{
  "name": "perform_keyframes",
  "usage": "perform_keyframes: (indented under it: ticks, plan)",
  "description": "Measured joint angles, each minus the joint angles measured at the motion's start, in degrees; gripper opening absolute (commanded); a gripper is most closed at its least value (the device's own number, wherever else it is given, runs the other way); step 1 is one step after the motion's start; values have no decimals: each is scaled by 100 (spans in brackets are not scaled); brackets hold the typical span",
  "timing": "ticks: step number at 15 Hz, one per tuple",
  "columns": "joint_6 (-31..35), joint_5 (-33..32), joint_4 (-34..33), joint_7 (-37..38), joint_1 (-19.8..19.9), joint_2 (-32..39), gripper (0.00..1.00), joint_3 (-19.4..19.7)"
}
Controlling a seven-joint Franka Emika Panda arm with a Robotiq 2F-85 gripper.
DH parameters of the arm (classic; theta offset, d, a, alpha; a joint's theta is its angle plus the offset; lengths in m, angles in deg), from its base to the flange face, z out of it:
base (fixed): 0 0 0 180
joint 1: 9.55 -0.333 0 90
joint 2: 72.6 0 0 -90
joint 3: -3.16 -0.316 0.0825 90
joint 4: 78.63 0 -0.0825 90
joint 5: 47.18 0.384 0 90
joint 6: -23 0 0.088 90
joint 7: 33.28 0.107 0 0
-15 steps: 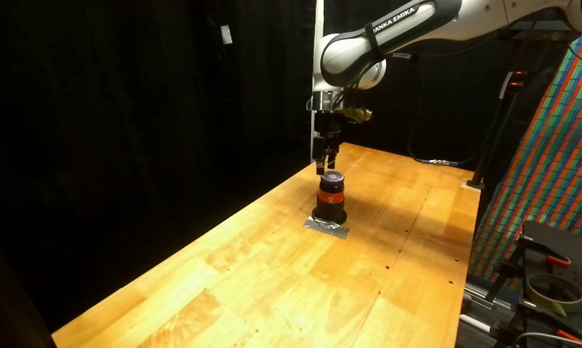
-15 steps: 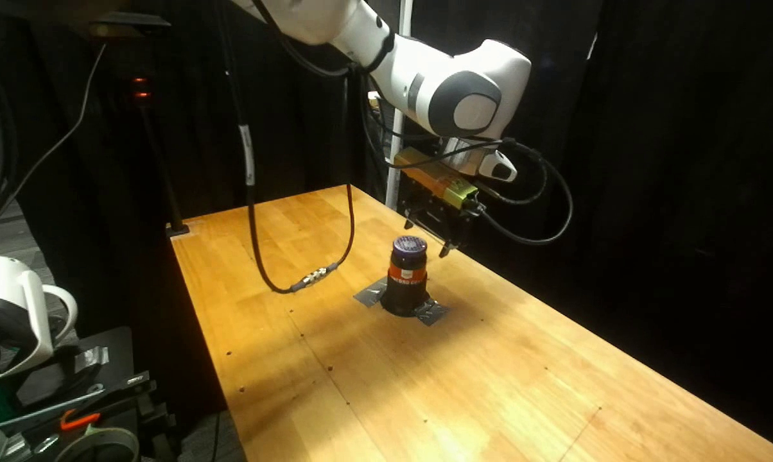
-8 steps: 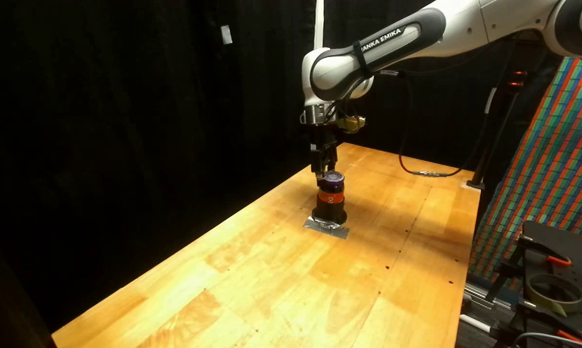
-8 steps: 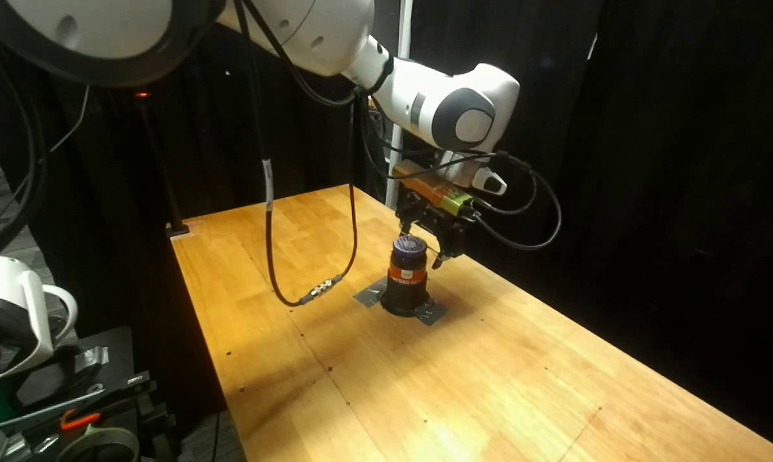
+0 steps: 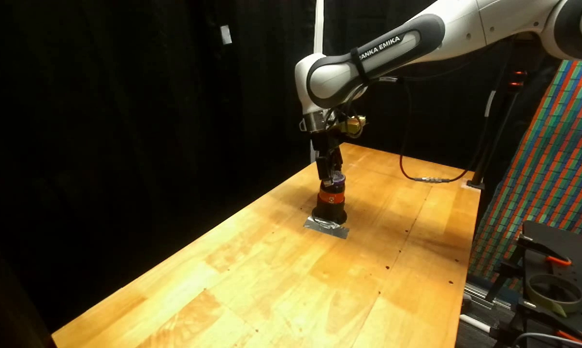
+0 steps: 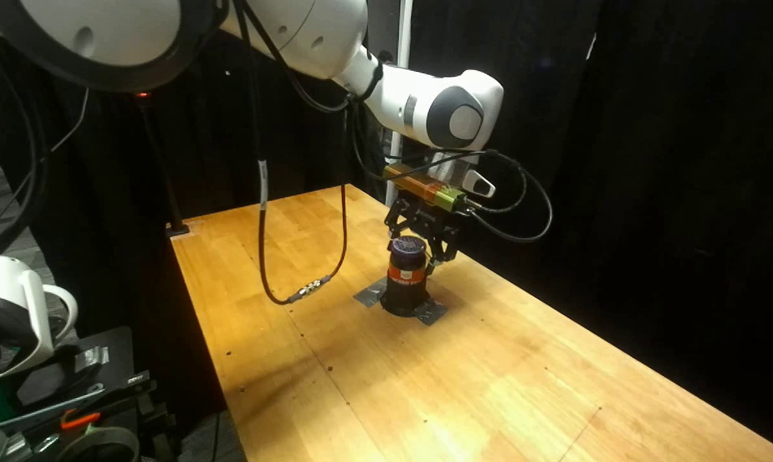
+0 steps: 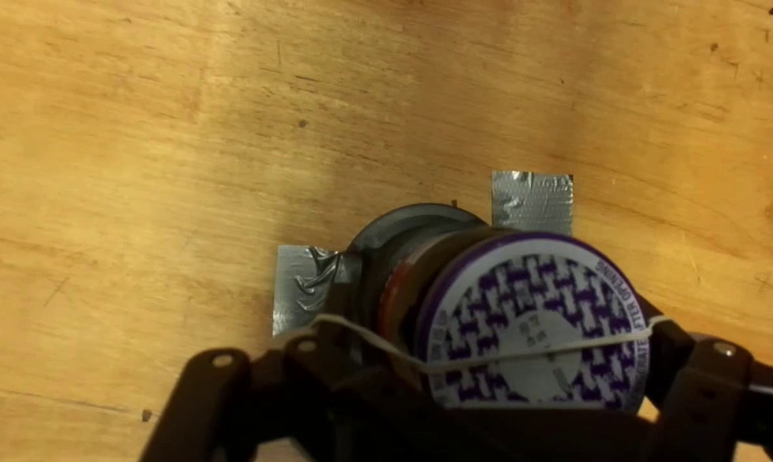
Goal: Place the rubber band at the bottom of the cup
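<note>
Gripper (image 6: pixel 412 256) is held pointing down, its fingers (image 7: pixel 672 350) spread roughly in line with the long edges of the tabletop (image 6: pixel 521 372); between them the rubber band (image 7: pixel 438 367) is stretched as a pale strand. With its top between the fingers, the cup (image 6: pixel 407 276) is found upright, its long axis matched to a straight descent. It is not evenly flanked: in the wrist view the lid (image 7: pixel 533 321) is nearly met by the finger on the right, while a gap is left at the other. The lid is crossed by the visible strand, which seems bent at the rim; the rest of the loop is hidden. On that crossing the next move is judged to turn: the strand may need to be carried past the rim, toward the long edge away from the dark curtain (image 6: pixel 669 160), or it could be snagged on top. At its foot the cup is held by tape (image 7: pixel 532 200), nearer the curtain-side long edge, well apart from the far corners.
</note>
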Motion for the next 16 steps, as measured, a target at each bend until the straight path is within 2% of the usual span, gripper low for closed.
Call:
perform_keyframes:
  ticks: [3,6,8,9,10,12,16]
  plan:
    - [22,-126,434,-5,1,-259,100,4]
    - [131,-243,1186,-46,49,-690,100,26]
    - [415,-314,1707,-52,99,-981,100,28]
    - [649,-333,1969,-52,119,-1127,96,30]
    - [956,-344,2234,-52,136,-1271,75,32]
    - [1700,-362,2772,-51,161,-1550,70,34]
    - [3587,-492,3930,-52,198,-2072,36,44]
